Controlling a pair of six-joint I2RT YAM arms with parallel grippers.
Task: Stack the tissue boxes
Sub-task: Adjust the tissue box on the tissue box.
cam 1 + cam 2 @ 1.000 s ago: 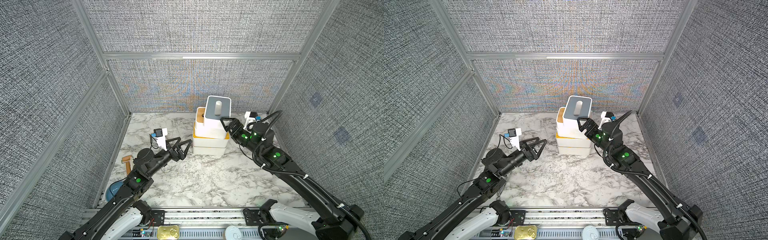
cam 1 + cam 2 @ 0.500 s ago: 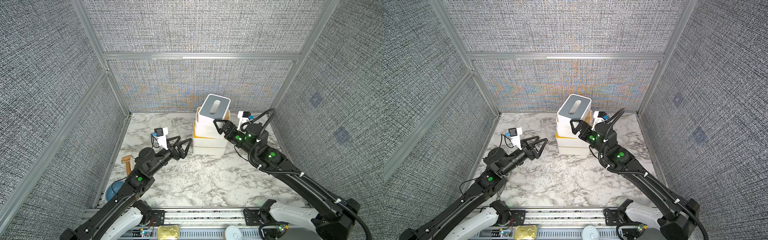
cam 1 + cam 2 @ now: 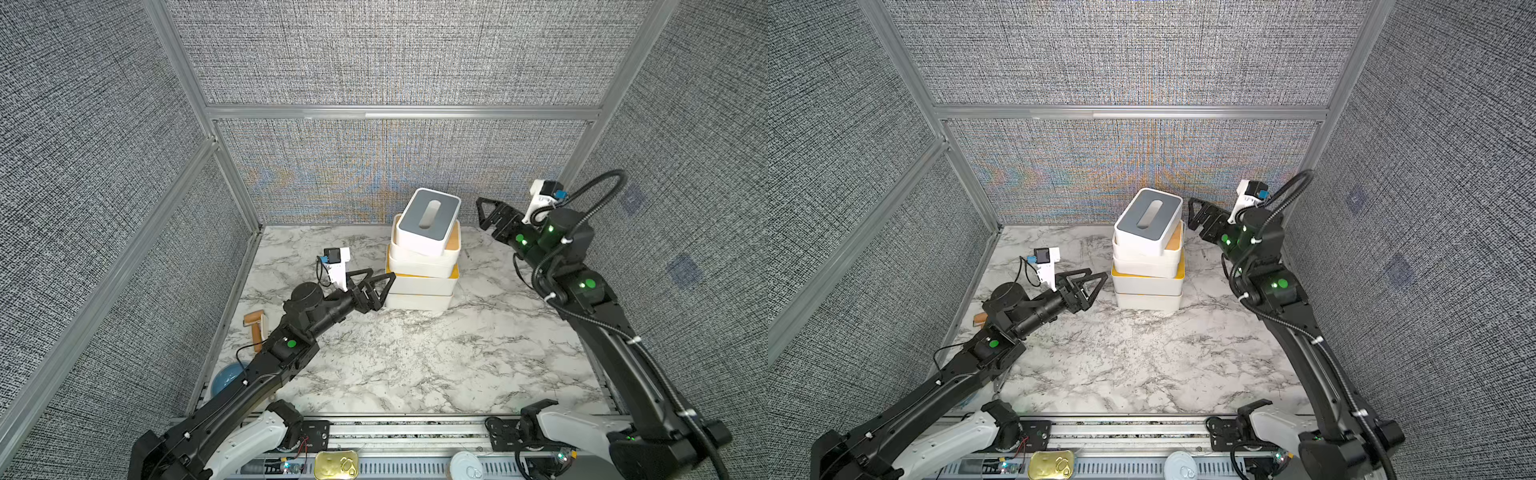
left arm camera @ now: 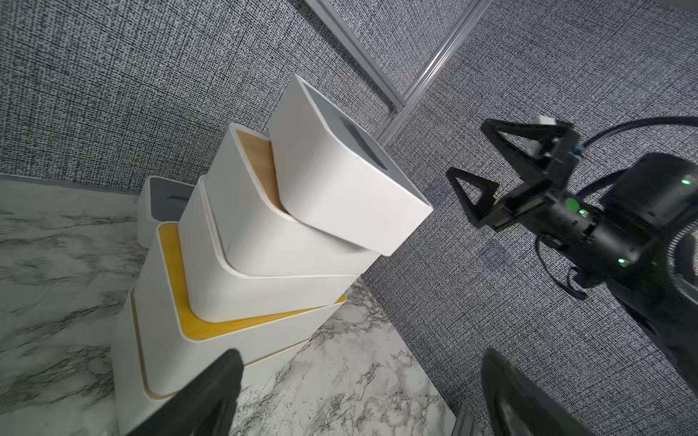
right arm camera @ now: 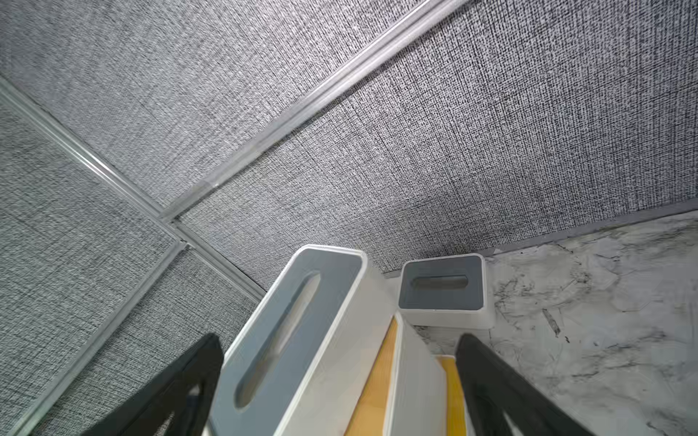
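Left wrist view showed tissue boxes (image 4: pixel 245 264) stacked crooked, mid-frame in both top views; spare grey box (image 5: pixel 443 290) sat behind, on bench (image 3: pixel 415 353). Left claw (image 3: pixel 384 293) & right claw (image 3: pixel 480 214) gaped, empty. Prob. stiff, light, slick: grip narrow sides.

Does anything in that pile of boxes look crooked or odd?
Yes. The topmost white box with the grey slotted lid sits twisted and seemingly tilted, not flush with the bamboo-lidded white box directly beneath it.

I work in a robot lab test cell: grey fabric panels (image 3: pixel 395 50) in aluminium frame (image 3: pixel 399 112) wall a marble tabletop (image 3: pixel 415 365), with a slotted rail (image 3: pixel 407 434) along its front.
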